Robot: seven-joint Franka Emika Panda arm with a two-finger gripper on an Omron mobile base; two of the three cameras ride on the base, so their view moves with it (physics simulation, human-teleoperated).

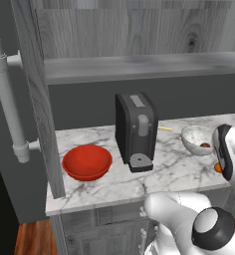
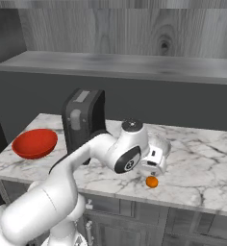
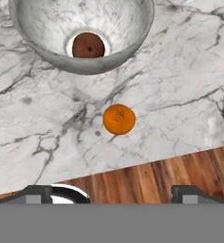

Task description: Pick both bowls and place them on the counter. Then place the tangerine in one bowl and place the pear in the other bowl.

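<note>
Two wide round bowls stand on the white marble counter with grey veins (image 1: 179, 172). One is the glossy plain red bowl (image 1: 87, 162), at the left end beside a grey wood-grain upright panel (image 1: 37, 94); it holds nothing. The other is the white-grey marbled stone-look bowl (image 3: 83, 33), toward the right, and in its bottom lies one small dark brown pear (image 3: 88, 46), seen from above in the hand view. Between the two bowls stands one tall black coffee machine with a grey front panel (image 1: 135, 130), well apart from either.

One tiny smooth bright orange tangerine (image 3: 119, 119) rests on the bare marble near the counter's front edge, just in front of the marbled bowl but not touching it (in the right base view it sits right below the white arm's wrist). A reddish wood-plank floor (image 3: 171, 173) shows beyond the counter's edge.

The two-finger gripper (image 3: 126, 192) hangs above the tangerine with its dark tips spread wide, empty, and touches nothing. One long grey shelf board (image 2: 125, 65) runs along the wall above.
</note>
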